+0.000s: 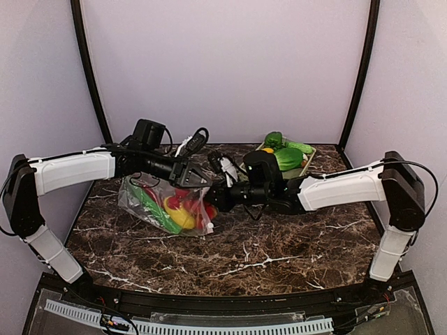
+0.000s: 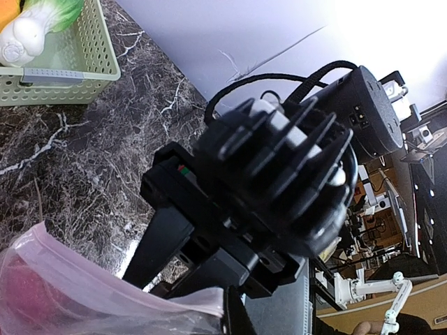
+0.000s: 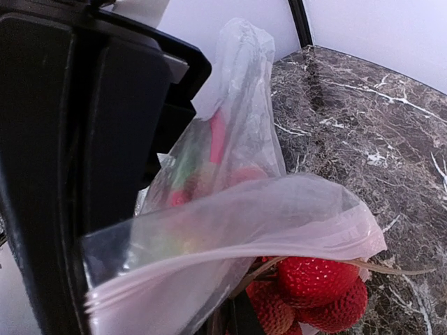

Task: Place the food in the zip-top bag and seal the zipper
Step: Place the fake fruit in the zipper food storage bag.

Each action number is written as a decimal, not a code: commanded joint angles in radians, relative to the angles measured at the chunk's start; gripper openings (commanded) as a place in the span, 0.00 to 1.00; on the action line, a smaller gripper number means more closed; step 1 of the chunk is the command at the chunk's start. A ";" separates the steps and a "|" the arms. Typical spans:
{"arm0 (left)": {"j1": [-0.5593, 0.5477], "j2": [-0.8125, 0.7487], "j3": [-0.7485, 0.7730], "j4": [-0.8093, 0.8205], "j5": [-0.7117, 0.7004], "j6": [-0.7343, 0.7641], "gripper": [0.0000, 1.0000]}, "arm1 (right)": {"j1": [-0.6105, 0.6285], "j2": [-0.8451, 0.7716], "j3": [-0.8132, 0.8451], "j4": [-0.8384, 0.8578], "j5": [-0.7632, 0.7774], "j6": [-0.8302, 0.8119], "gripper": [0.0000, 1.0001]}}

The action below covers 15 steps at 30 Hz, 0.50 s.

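The clear zip-top bag (image 1: 157,202) lies left of centre on the marble table, with red, green and yellow food (image 1: 183,218) inside it. My left gripper (image 1: 198,180) is shut on the bag's upper edge, which shows as pinkish film (image 2: 77,293) at its fingertips (image 2: 241,317). My right gripper (image 1: 211,201) is shut on the bag's right end. In the right wrist view the pale pink zipper (image 3: 230,251) curves across the frame. A red bumpy cluster (image 3: 321,283) sits just under it. The two grippers are almost touching.
A pale green lattice basket (image 1: 307,167) stands at the back right holding green food (image 1: 288,157). The left wrist view shows the basket (image 2: 77,70) and a bok choy (image 2: 31,31) in it. Cables and camera mounts (image 1: 192,143) hang behind the grippers. Walls close in on three sides.
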 commanded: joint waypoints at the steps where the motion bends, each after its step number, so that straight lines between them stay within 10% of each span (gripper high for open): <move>1: -0.020 -0.007 -0.012 0.070 0.063 -0.007 0.01 | 0.002 0.028 0.006 0.065 0.085 0.078 0.00; 15: -0.032 0.014 -0.034 0.124 0.083 -0.048 0.01 | -0.004 -0.030 -0.086 0.334 0.053 0.272 0.00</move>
